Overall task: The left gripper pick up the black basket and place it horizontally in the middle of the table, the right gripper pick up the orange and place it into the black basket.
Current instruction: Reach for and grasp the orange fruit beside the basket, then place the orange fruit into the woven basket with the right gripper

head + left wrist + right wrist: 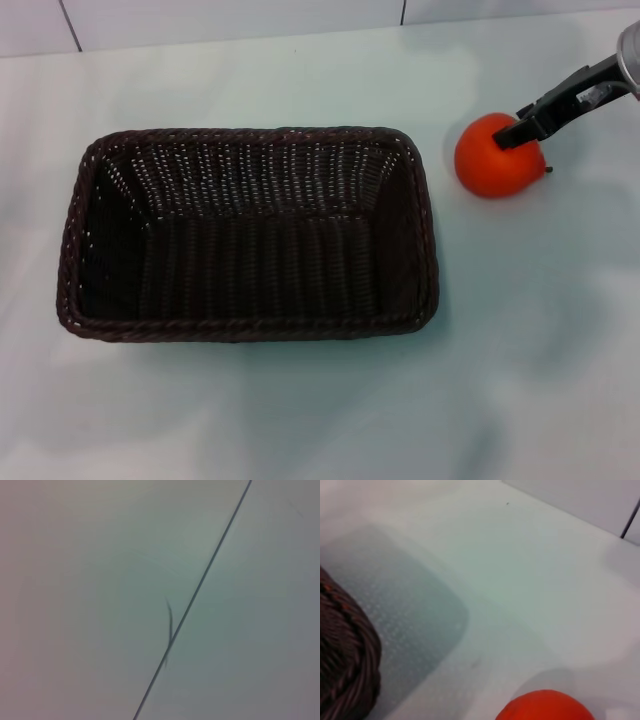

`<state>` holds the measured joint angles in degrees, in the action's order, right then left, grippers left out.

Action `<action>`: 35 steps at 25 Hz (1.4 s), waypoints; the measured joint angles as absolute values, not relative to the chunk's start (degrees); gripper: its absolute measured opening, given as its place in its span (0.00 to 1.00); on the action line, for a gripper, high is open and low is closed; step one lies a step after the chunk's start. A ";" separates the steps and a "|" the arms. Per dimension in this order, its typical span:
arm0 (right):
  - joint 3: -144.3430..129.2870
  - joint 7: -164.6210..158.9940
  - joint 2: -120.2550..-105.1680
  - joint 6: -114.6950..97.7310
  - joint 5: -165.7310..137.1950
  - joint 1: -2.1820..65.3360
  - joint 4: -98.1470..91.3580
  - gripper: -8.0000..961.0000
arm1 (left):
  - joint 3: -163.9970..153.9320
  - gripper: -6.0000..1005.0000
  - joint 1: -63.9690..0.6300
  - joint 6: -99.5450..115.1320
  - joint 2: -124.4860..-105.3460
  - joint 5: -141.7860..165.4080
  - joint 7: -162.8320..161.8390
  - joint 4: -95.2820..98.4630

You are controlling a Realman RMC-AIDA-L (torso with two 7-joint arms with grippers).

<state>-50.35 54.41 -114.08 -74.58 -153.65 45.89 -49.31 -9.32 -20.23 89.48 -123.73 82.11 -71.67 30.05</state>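
Observation:
The black basket point(250, 235) lies lengthwise across the middle of the table point(300, 420), open side up and empty. Its braided rim also shows in the right wrist view point(345, 650). The orange point(495, 155) sits on the table to the right of the basket, apart from it. Its top shows at the edge of the right wrist view point(545, 707). My right gripper point(535, 125) reaches in from the right edge and lies against the orange's upper right side. My left gripper is out of view.
A white tiled wall point(230, 20) runs along the table's far edge. The left wrist view shows only a pale surface crossed by a dark seam point(200, 585). Bare table lies in front of the basket and around the orange.

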 joint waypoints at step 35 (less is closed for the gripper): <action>-39.30 61.91 -113.49 -69.59 -134.94 41.49 -47.59 0.06 | -9.71 0.84 -20.83 88.45 -123.49 82.09 -74.81 30.30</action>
<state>-39.30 61.91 -113.49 -69.59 -134.94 41.49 -47.59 -9.71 -20.83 88.45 -123.49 82.09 -74.81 30.30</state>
